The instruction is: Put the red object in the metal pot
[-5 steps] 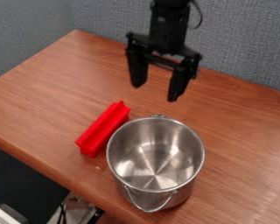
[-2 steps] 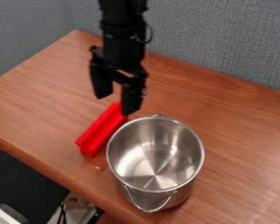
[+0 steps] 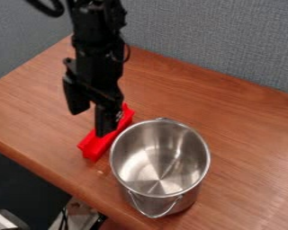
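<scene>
On the left side of the brown wooden table (image 3: pixel 39 99), the black robot gripper (image 3: pixel 91 114) now hangs right over the bright red, long plastic block (image 3: pixel 107 137). A second ago it was up near the back of the table, far from the block, and since then it has slid across and come lower. Its two black fingers (image 3: pixel 76 97) point straight down and stand wide apart, and nothing is held between them. One finger sits to the left of the block and the other covers part of its top end, so the block seems to lie in the gap, but I cannot tell if the fingers touch it yet. The red block lies flat on the wood, just where it was before, with its lower end near the table's front edge. Just to its right stands the shiny round metal pot (image 3: pixel 161 166), very close to the block, maybe touching it. The pot is open at the top and has nothing inside. This means the reach is about done and the grab comes next, I think. The block has not been lifted, so most of the job is left to do.
</scene>
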`<state>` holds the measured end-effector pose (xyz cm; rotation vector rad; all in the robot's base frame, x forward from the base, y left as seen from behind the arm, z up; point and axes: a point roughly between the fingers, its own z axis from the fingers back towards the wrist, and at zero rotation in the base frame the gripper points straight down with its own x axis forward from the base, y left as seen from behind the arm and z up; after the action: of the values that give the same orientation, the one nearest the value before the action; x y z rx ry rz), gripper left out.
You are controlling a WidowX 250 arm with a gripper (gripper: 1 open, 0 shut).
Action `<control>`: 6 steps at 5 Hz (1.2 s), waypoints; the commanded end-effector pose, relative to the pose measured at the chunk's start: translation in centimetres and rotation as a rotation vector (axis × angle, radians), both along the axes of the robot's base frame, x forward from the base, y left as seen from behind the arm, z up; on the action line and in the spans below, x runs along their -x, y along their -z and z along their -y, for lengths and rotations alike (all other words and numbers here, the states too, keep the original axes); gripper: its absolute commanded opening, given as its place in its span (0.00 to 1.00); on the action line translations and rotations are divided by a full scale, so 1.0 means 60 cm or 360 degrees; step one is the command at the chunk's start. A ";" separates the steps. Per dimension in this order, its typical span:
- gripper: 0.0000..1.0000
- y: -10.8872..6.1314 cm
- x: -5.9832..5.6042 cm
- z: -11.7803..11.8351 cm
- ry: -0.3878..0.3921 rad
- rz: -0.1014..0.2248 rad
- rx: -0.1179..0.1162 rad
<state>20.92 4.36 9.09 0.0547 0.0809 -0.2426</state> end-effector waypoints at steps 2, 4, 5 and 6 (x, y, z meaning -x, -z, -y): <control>1.00 0.038 -0.005 0.002 -0.0118 0.0174 -0.0092; 1.00 0.072 -0.002 -0.017 -0.0240 0.0245 -0.0079; 1.00 0.071 0.006 -0.027 -0.0293 0.0281 -0.0068; 1.00 0.074 0.011 -0.034 -0.0349 0.0309 -0.0052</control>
<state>19.99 6.00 3.99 0.0893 -0.0696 -0.0314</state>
